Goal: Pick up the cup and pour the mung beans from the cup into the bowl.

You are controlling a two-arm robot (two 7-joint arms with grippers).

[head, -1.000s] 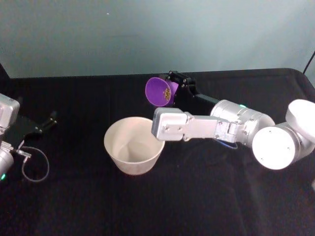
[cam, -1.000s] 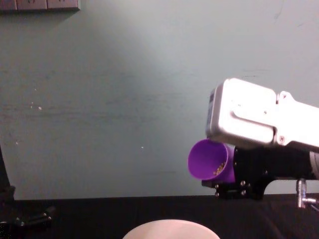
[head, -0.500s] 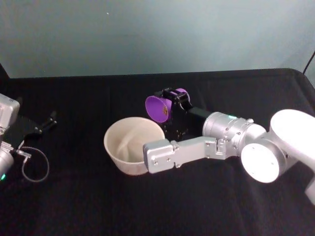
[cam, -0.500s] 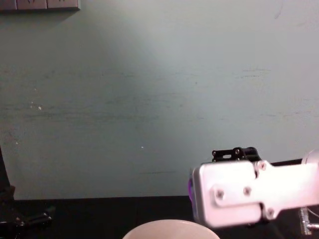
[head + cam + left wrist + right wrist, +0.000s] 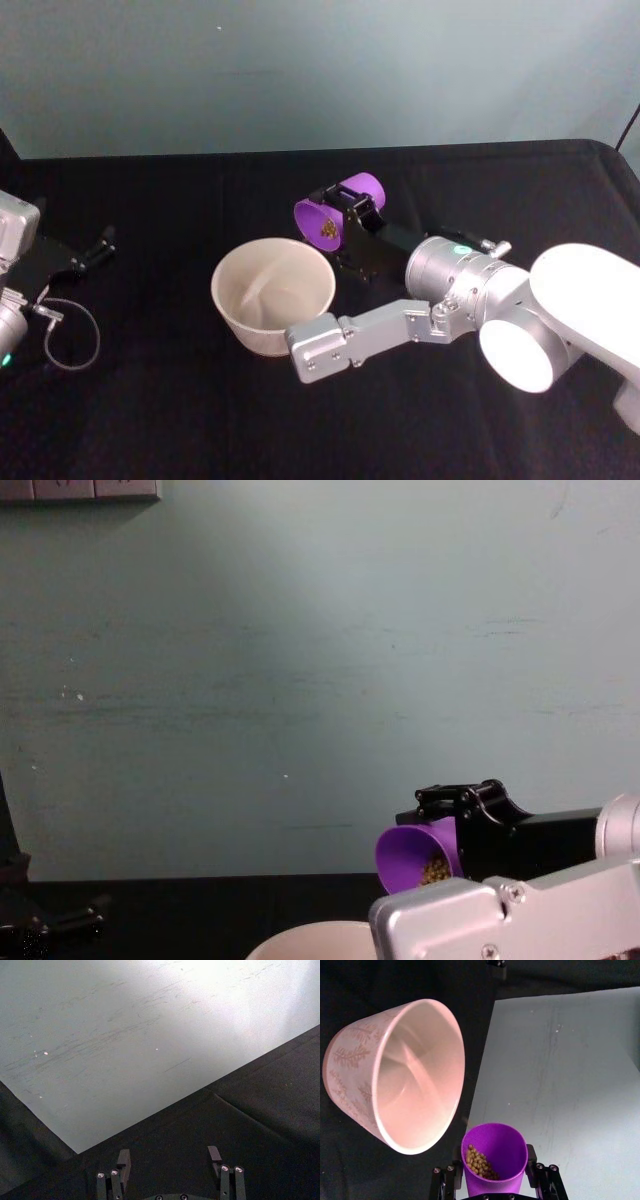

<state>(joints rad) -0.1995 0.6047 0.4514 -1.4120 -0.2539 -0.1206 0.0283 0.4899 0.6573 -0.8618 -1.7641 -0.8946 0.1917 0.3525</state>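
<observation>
Cup [image 5: 338, 212]: it is hanging in the air, tipped well over onto its side, with its mouth facing left toward the bowl. It is sitting just past the bowl's far right rim and is not touching it.

Mung beans [image 5: 480, 1162]: you are looking at a small heap lying against the low side of the cup's inner wall, a little way inside the mouth.

Bowl [image 5: 228, 312]: it is standing upright on the black table [image 5: 200, 420], left of the cup and nearer to you. In the right wrist view its outer wall is showing a faint leaf print.

Right gripper [image 5: 352, 222]: it is clamping the cup around its body, one finger on each side. The right arm is reaching in from the right, and its silver link is crossing near the bowl's right side.

Left gripper [image 5: 169, 1157]: it is held in the air above the table's left edge, well apart from the bowl, with its fingers spread and gripping nothing. A loop of cable [image 5: 70, 335] is lying just beside that arm.
</observation>
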